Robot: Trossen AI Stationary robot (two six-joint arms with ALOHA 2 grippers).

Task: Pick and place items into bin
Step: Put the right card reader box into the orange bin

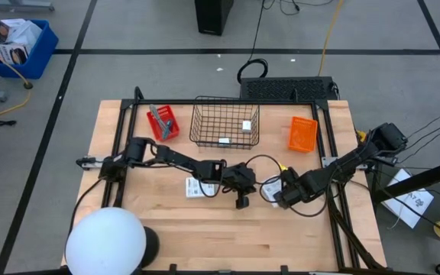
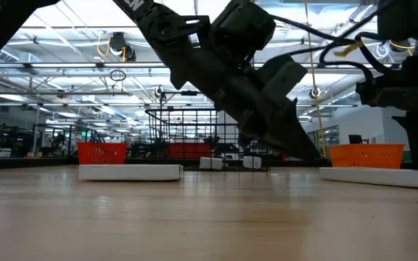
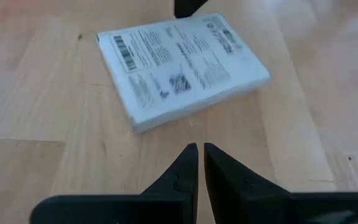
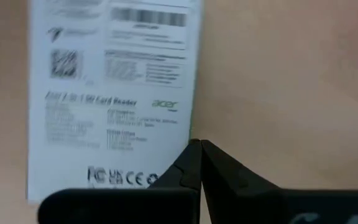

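Two flat white printed packets lie flat on the wooden table. One packet [image 1: 197, 187] is left of centre. The other packet [image 1: 270, 189] lies between my two grippers. My left gripper [image 3: 201, 152] is shut, slants down toward the table's right and stops short of this packet [image 3: 179, 62]. My right gripper [image 4: 199, 149] is shut and points steeply down at one long edge of the same packet [image 4: 110, 93]. The black wire bin [image 1: 202, 122] stands at the far middle with two small white items [image 1: 246, 125] inside. My right gripper has its shut fingertips [image 4: 191, 158] right at the packet's long edge [image 4: 188, 118], coming from above. I cannot tell whether they touch it. The packet lies flat on the table.
A small red basket [image 1: 164, 122] holding a grey tool stands left of the bin, and an orange basket [image 1: 304, 134] to its right. A white dome [image 1: 105, 243] sits at the near left corner. Cables trail around the right arm [image 1: 342, 164].
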